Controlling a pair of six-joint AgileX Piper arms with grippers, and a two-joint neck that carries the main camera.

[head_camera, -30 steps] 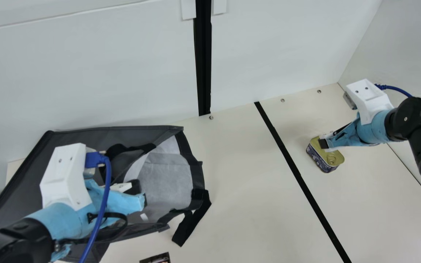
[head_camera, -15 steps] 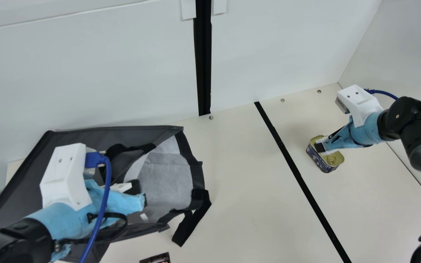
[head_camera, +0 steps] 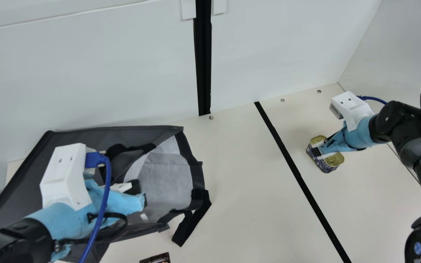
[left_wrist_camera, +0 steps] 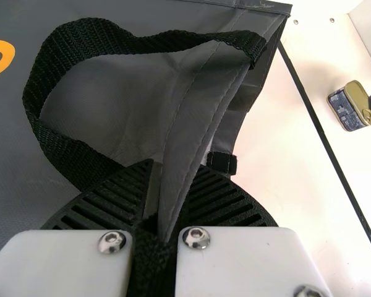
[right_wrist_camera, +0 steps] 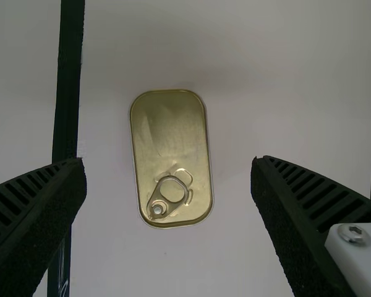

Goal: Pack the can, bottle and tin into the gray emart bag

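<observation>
Gold-lidded oblong metal tin (right_wrist_camera: pixel 171 142): on cream table (head_camera: pixel 250 182), long axis crosswise to closing line | black ribbed right gripper (right_wrist_camera: pixel 169 162): nearer, above tin, spread wide | left gripper (left_wrist_camera: pixel 179 170): pinching gray fabric bag's (left_wrist_camera: pixel 195 127) edge.

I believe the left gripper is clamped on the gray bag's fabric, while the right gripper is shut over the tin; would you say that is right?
Not quite: the right gripper is open over the tin, its fingers spread apart, as the right wrist view shows. The left gripper is clamped on the gray bag's fabric.
</observation>
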